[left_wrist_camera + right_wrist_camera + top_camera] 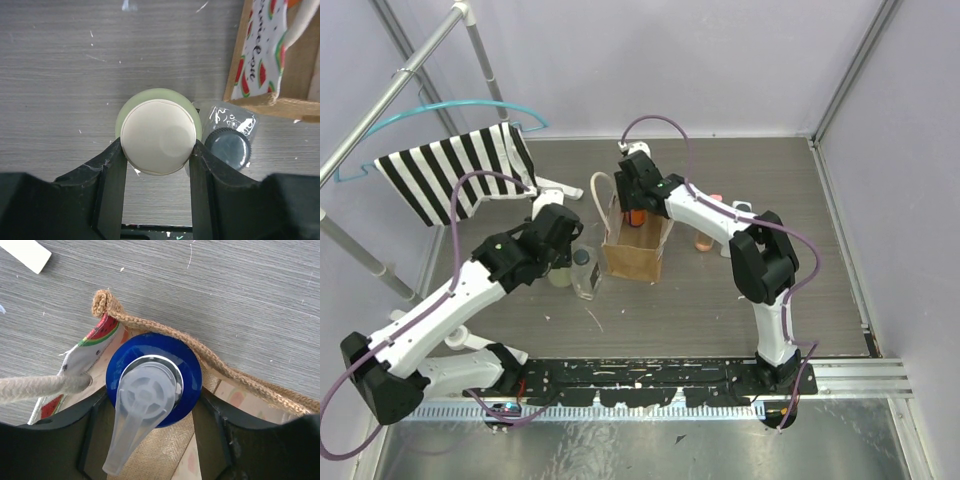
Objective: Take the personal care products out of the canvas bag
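Right pincer (154, 392) is pinched on the blue-capped bottle (150, 372), which is upright at the far rim of the canvas bag (633, 262) and straight under the wrist, so it's a straight-up pull imo. Left pincer (157, 157) is clamped on the olive bottle (157, 135), out on the desk (50, 75) beside the clear bottle (228, 145).

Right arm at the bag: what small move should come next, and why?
Probably raise the right pincer with the blue-capped pump bottle. Its fingers already flank the round blue cap, which stands inside the tan canvas bag. Whether they grip it yet cannot be told, so lifting now might slip.
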